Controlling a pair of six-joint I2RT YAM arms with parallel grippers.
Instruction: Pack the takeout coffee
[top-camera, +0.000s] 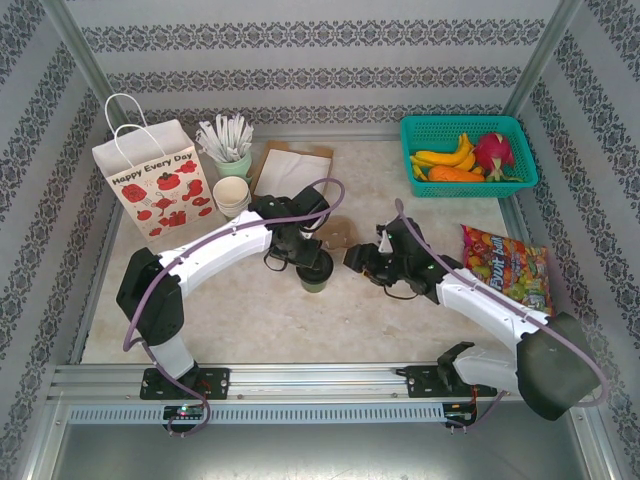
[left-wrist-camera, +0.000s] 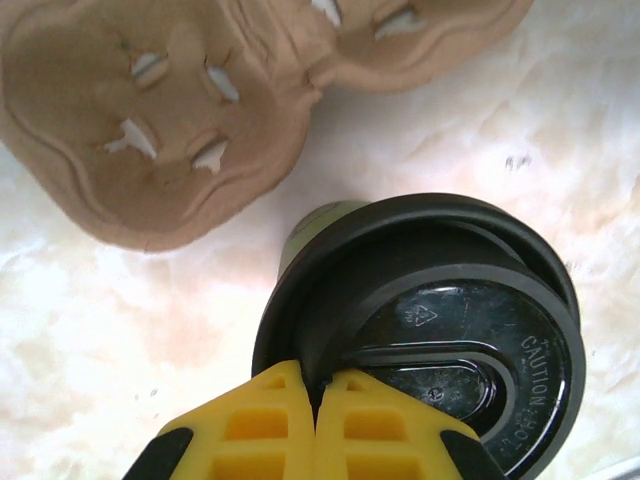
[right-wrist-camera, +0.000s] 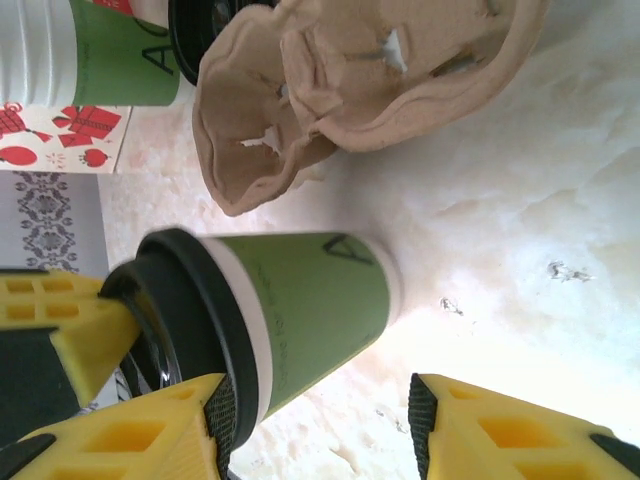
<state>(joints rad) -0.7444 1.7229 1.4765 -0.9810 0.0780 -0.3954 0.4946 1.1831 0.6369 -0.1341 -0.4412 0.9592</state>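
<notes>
One olive-green, black-lidded takeout coffee (right-wrist-camera: 300, 310) has its lid rim pinched by left gripper (left-wrist-camera: 315, 385); right gripper (right-wrist-camera: 318, 410) open, empty.

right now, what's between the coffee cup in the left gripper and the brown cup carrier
Just bare marbled table: nothing sits between the black-lidded coffee cup and the pulp cup carrier. The left wrist view shows the gap clearly.

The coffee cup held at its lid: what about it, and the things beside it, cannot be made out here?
Coffee cup: only an A and a line of small, unreadable lettering of its print show, right wrist view; the rest curves out of sight.
Its contents: the black lid hides them, left wrist view.
Cup carrier: cut by the top edge in both wrist views; arms partly cover it from above.
Paper bag: its own wall hides the inside, top external view.
</notes>
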